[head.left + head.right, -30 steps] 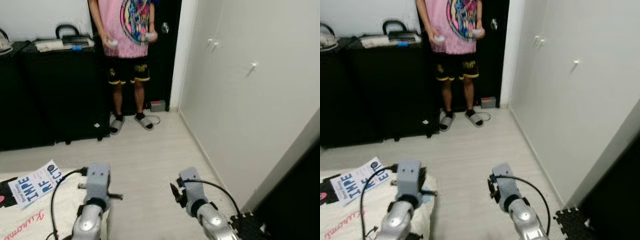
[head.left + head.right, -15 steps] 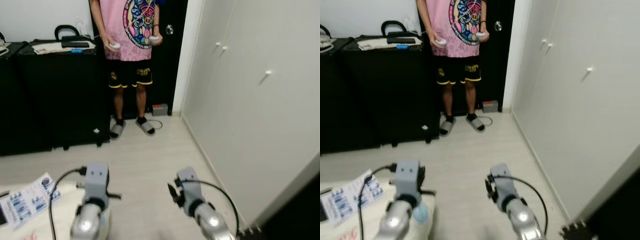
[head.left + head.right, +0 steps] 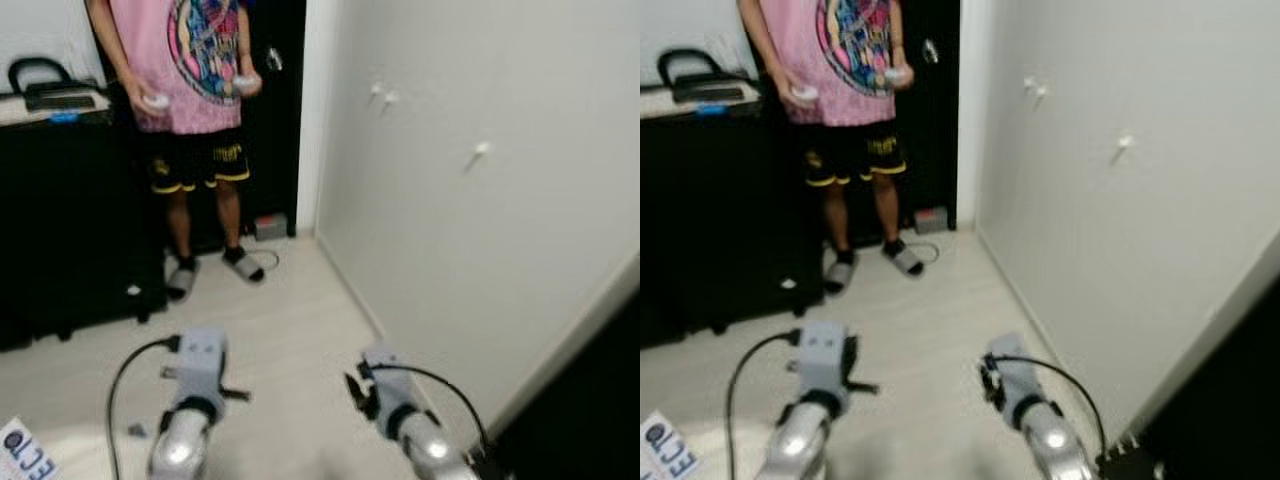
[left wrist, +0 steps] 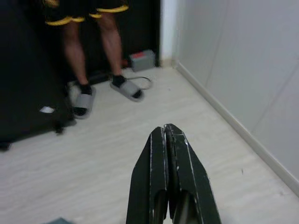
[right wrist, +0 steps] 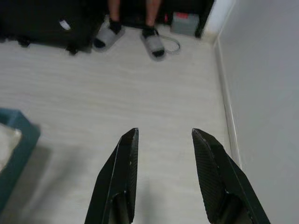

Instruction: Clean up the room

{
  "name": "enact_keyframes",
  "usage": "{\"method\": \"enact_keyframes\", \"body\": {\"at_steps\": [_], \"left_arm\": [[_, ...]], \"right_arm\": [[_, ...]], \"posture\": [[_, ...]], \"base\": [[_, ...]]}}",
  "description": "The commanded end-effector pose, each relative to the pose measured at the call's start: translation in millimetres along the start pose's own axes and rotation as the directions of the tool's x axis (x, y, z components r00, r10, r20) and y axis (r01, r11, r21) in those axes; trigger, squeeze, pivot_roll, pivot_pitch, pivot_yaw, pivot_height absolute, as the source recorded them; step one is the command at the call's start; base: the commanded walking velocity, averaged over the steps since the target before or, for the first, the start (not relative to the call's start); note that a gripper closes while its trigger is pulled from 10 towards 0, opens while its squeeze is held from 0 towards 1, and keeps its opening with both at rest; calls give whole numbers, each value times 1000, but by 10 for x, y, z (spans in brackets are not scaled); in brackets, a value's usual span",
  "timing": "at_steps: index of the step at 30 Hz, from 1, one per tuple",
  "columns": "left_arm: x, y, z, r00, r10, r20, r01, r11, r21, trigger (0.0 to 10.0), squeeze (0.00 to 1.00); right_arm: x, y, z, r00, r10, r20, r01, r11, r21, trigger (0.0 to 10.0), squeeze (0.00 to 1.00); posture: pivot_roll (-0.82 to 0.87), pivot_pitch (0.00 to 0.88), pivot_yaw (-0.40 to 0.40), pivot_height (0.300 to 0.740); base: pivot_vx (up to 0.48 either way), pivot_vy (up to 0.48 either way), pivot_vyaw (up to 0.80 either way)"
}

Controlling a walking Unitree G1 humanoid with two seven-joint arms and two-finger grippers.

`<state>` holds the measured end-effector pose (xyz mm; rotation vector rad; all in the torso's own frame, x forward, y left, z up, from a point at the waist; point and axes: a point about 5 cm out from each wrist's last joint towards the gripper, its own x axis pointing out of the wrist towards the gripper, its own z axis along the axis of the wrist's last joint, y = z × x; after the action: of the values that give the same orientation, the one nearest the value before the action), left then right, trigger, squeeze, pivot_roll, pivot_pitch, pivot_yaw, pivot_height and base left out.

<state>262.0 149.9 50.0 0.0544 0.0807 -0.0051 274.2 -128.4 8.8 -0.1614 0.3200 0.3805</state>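
Robot mid-walk, head views blurred; pale wood-plank floor (image 3: 290, 320) ahead. Left gripper (image 4: 169, 132) closed, holding nothing. Right gripper (image 5: 163, 140) spread wide, nothing between fingers. Nearest tidy-up candidate: white printed paper sheet (image 3: 22, 462) on white cloth, well left of left gripper. Person in pink shirt (image 3: 195, 60) stands by black cabinet (image 3: 60, 230). Judgement: steady before reaching, turn left toward paper, keep clear of person's feet.

Person (image 3: 195, 90) ahead left, wardrobe (image 3: 480, 200) right
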Motion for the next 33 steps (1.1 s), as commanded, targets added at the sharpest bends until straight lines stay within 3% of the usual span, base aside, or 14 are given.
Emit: {"method": "enact_keyframes", "body": {"at_steps": [1,33], "left_arm": [[-19,81,-24,1000,23,-10,-23,1000,8,10000,0],[-37,86,-18,1000,23,-13,-23,1000,9,10000,0]], "right_arm": [[19,78,5,1000,18,1,-18,1000,17,10000,0],[17,101,7,1000,25,0,-25,999,20,10000,0]], "posture": [[-9,0,-63,740],[-9,0,-62,740]], "base": [[326,0,0],[327,0,0]]}}
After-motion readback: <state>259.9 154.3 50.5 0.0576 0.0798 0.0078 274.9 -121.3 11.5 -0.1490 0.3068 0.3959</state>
